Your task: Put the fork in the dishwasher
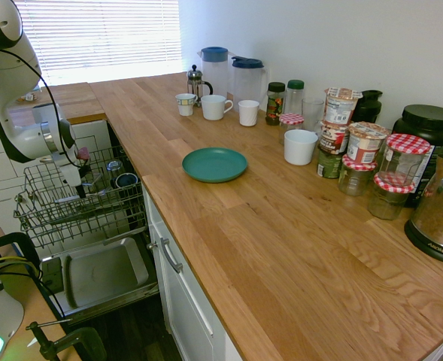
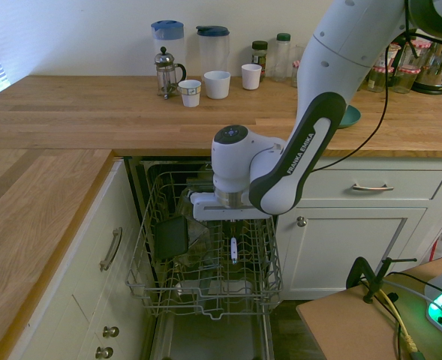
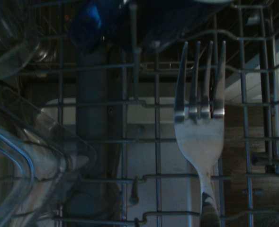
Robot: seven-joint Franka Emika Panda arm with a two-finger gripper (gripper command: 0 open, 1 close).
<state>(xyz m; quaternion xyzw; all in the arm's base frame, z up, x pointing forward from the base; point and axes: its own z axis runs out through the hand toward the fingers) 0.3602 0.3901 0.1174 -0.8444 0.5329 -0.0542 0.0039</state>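
Observation:
The dishwasher stands open under the wooden counter, its grey wire rack [image 1: 71, 214] [image 2: 205, 294] pulled out over the dropped door [image 1: 101, 274]. My gripper [image 2: 233, 231] [image 1: 80, 180] hangs low over the middle of the rack, shut on the fork's handle. The slim silver fork [image 2: 233, 250] is held roughly level above the rack wires. In the wrist view the fork [image 3: 199, 137] rises from the bottom edge, its tines against the wire grid [image 3: 130, 142]. In the first exterior view the fork is too small to make out.
The rack holds a dark mug [image 1: 125, 180] [image 2: 172, 237], glasses and a clear plastic container [image 3: 30, 156]. On the counter are a teal plate [image 1: 214, 164], mugs [image 1: 216, 107], jugs [image 2: 168, 37], jars [image 1: 402, 158] and a kettle [image 1: 439, 214]. White drawers [image 2: 371, 187] flank the dishwasher.

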